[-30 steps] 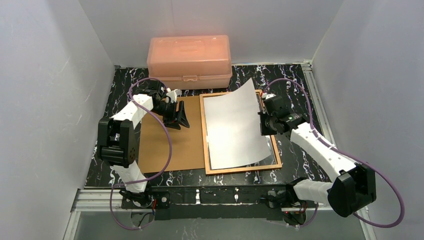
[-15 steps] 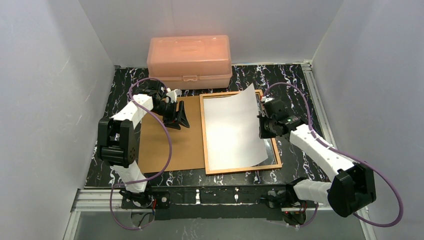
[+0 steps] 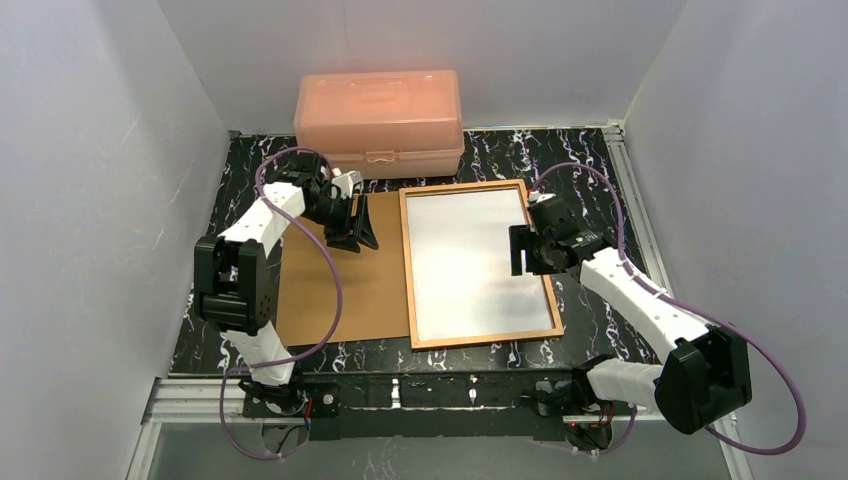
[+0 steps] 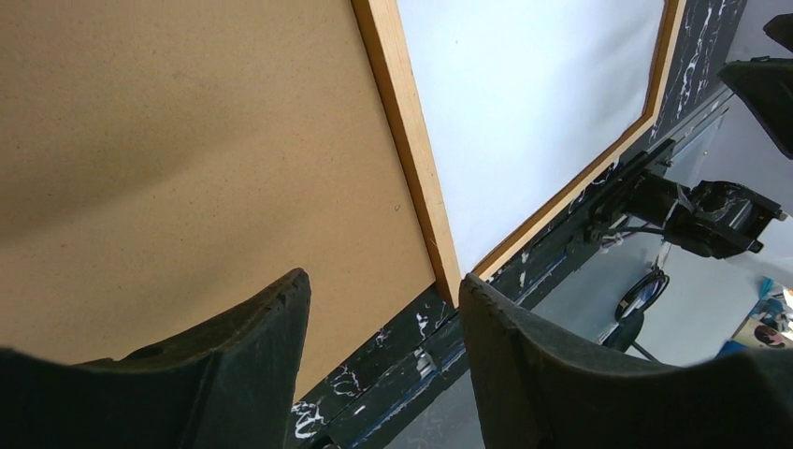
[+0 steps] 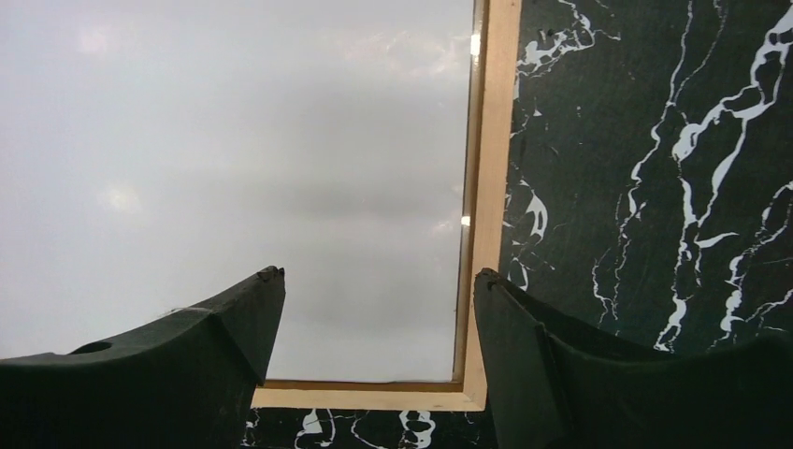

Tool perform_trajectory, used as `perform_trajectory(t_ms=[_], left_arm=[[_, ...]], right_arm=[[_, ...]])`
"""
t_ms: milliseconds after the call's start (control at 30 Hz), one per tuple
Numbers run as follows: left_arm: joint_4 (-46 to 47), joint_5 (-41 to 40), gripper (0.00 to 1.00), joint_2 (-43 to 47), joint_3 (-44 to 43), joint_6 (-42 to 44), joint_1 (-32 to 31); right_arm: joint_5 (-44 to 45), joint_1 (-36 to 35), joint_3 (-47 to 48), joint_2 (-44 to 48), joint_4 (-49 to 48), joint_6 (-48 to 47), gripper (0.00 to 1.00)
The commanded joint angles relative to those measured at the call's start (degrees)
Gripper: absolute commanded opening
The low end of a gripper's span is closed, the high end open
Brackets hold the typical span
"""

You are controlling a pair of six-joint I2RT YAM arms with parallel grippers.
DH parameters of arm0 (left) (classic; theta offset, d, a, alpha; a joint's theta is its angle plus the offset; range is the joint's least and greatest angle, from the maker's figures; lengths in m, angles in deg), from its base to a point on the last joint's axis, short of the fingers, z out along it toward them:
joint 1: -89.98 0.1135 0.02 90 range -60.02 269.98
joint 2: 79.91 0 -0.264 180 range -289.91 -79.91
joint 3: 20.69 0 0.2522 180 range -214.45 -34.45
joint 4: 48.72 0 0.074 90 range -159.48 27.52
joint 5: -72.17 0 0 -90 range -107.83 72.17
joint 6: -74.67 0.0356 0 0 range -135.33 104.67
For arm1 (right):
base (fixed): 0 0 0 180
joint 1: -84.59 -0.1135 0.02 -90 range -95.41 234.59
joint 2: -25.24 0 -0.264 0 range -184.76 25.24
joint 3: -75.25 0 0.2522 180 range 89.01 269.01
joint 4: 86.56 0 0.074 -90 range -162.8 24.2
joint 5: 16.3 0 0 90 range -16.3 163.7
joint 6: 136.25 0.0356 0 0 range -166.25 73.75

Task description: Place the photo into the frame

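Right gripper (image 3: 517, 250): jaws stand wide apart and hold nothing; in the wrist view only the photo, the frame's rail and a strip of the table show between them. Left gripper (image 3: 352, 236): jaws partly apart, also empty.

Position of the parts, top view:
- The frame (image 3: 409, 270) lies flat at centre, on the table (image 3: 590, 170).
- The photo (image 3: 468, 262) lies inside the frame, white back up (the printed side cannot be seen), flat, with all four edges within the wooden border.
- The right gripper hangs over the frame's right rail, at mid height.
- The left gripper hangs over the upper right part of the board (image 3: 340, 290), left of the frame.
- The pink box (image 3: 378, 110) stands at upper centre, apart from the frame.

Status: the placement appears complete. Whether the photo sits fully in the recess cannot be told. The board is not yet fitted, should closing the frame be required.
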Motion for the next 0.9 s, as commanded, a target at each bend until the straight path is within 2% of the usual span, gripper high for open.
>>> perform_trajectory(t_ms=[0,133,333,467,667,867], left_arm=[[-4.5,0.6,0.58,0.9,-3.3,2.0,1.1],[-7.1,1.2,0.59,1.1,-4.9,3.4,3.4],[-14.0,-1.7,0.62,0.9,-7.9,11.2,9.6],[-17.3,-5.2,0.64,1.1,-8.6,15.3,16.3],[-18.2,-11.0,0.69,2.7,-8.3,19.1,24.4],[-18.1,-12.6,0.72,4.9,-8.8,20.7,30.1]], right_arm=[[4.2,0.5,3.0,0.2,0.7,0.0,0.84],[3.8,0.5,3.1,0.7,0.7,0.5,0.85],[-2.3,0.2,3.9,1.3,-2.0,4.8,0.86],[-3.2,-6.6,4.5,-0.4,-7.4,9.9,0.88],[3.0,-23.1,13.6,-13.9,-13.2,14.5,0.91],[3.9,-31.3,28.7,-31.9,-15.4,14.1,0.92]])
